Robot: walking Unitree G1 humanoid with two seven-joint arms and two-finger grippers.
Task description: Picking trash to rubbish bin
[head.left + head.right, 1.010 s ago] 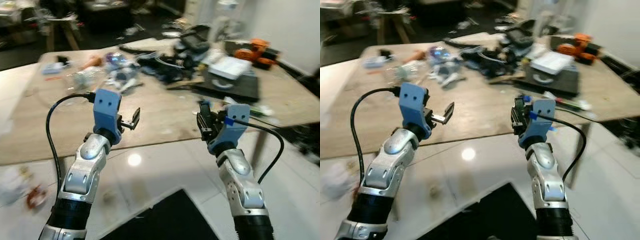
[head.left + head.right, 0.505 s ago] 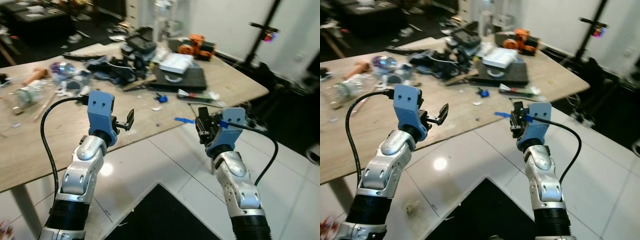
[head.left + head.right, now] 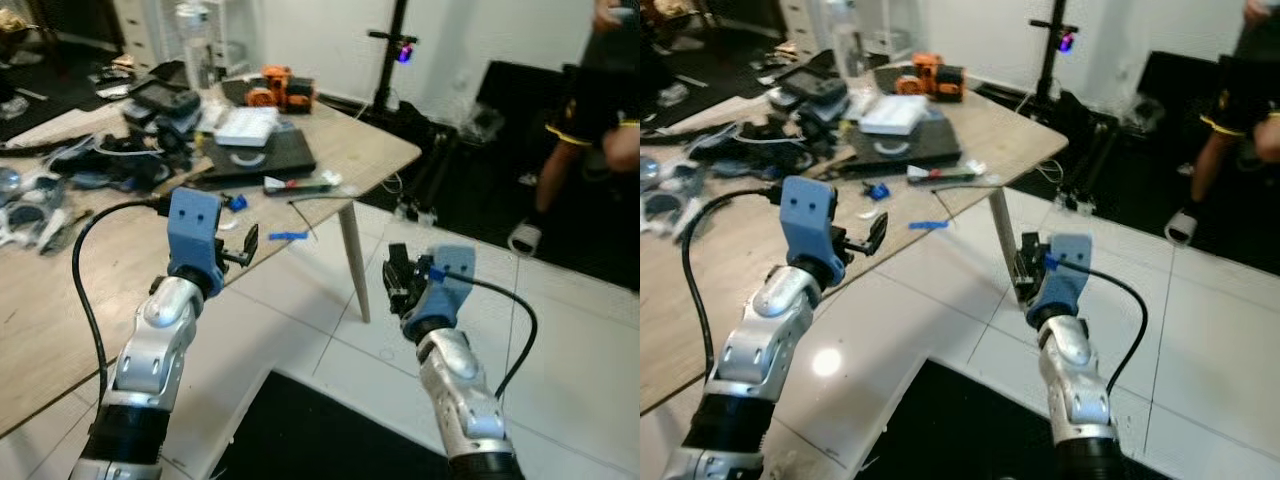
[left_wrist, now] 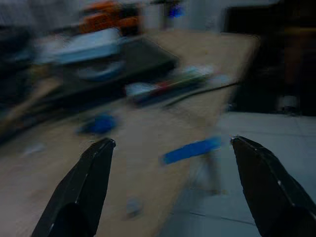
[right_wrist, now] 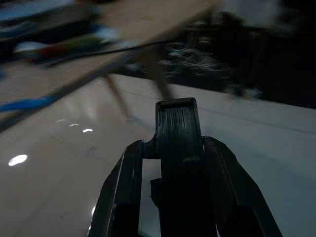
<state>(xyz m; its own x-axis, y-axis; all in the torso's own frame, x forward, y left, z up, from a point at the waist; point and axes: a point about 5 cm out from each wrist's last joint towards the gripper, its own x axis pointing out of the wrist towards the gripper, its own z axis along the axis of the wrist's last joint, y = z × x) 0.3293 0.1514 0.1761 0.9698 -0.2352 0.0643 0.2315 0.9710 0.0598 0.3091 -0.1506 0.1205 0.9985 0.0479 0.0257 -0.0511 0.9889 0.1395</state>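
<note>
Trash (image 5: 178, 148), likely upright, clamped in right end effector (image 5: 173, 163)

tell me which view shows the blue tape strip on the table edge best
The left wrist view: the blue tape strip sits large between the open left gripper fingers, though blurred. Both eye views show it small, near the table edge.

Both arms raised forward; left gripper (image 3: 245, 246) fingers spread, right gripper (image 3: 395, 280) fingers closed.

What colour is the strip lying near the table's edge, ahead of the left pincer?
Blue. The strip shows best in the left wrist view, between the open left pincer fingers.
</note>
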